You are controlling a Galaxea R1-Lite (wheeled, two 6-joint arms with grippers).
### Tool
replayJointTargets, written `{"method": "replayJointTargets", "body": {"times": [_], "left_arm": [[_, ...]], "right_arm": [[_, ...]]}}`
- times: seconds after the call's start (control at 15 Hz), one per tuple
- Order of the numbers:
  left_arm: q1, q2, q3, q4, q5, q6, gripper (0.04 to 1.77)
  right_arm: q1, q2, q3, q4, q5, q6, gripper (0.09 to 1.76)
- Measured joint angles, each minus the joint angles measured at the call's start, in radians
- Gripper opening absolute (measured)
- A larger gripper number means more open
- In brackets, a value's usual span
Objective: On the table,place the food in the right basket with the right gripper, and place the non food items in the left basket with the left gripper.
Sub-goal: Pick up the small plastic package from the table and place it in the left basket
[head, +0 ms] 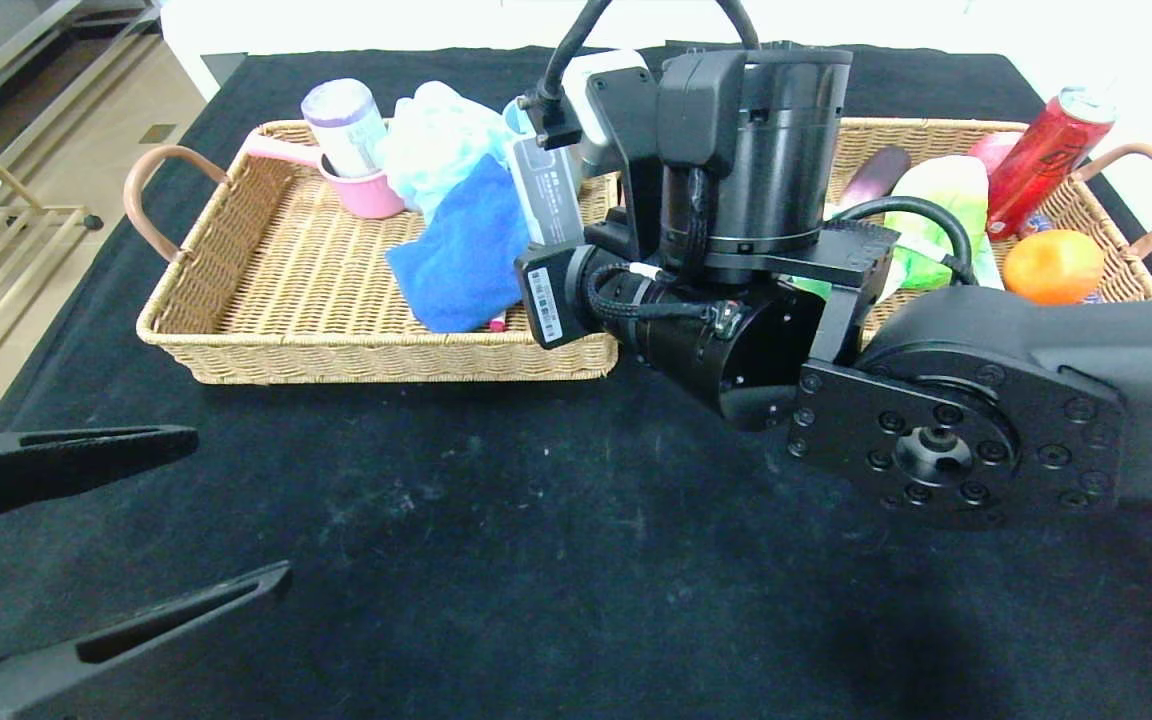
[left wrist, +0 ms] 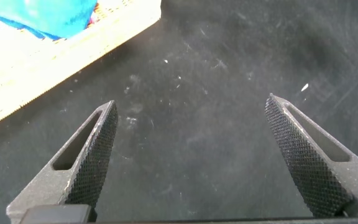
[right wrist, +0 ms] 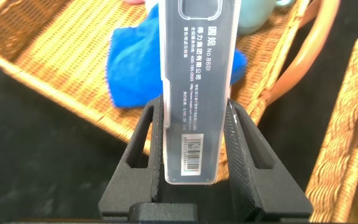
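Right arm [head: 736, 250] hides right gripper & much of right basket [head: 1086, 215]; clear plastic case [right wrist: 197, 87] cut off by frame top

Matte black right arm [head: 986, 400], round joint plate ringed with dark screws, braided black cables looping over wrist, white barcode sticker on side. Left gripper [head: 126, 520]: two long tapering black fingers [left wrist: 92, 155], hollow slots, knurled inner pads.

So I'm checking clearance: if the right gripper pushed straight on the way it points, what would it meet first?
Probably the blue towel in the left basket, just beyond the clear plastic case the right gripper holds; depth is uncertain.
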Motion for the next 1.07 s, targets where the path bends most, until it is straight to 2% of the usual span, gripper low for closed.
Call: {"method": "replayJointTargets", "body": {"times": [1.07], "left_arm": [[-0.001, 0.018, 0.012, 0.006, 0.000, 0.008, 1.72]], "right_arm": [[-0.030, 0.071, -0.021, -0.127, -0.001, -0.041, 0.66]]}}
